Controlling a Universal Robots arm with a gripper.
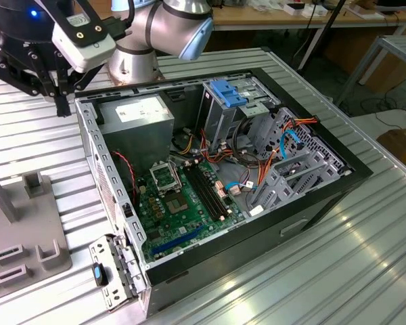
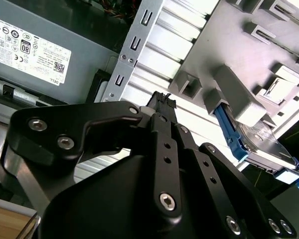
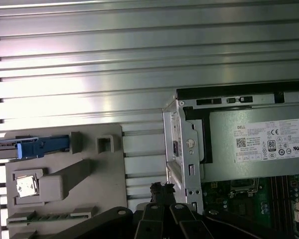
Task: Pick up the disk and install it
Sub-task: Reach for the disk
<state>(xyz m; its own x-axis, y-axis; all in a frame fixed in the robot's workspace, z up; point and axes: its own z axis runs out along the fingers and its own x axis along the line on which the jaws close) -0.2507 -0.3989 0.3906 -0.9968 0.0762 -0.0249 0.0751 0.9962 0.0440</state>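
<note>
One closed, empty claw (image 1: 59,107) is what I have to work with: in the second wrist view its fingertips (image 2: 162,101) meet with nothing between them.

Starting at the exterior view's left, the grey holding fixture (image 1: 54,227) lies flat on the ribbed metal table (image 1: 365,271). The disk (image 3: 30,147) rests in that fixture. In the first wrist view I see it edge-on along one side of the fixture. In the second wrist view its blue carrier frame (image 2: 229,132) runs out from behind a grey block.

Moving right, the claw hangs above bare table between the fixture and the open computer case (image 1: 325,196). It is close to the case's corner and well apart from the disk. Further right, inside the case, sit the power supply (image 1: 135,118), the green motherboard (image 1: 183,203) and then the blue-topped drive cage (image 1: 227,95), with loose cables (image 1: 291,145) beside it.

I judge the work to be at its very start: this is the approach for the pick, with the disk untouched and nothing installed. As I read it, the pick calls for the jaws to part first. They then need to line up squarely over the blue frame's edges, so that the grip falls on the frame and not on the fixture's blocks.
</note>
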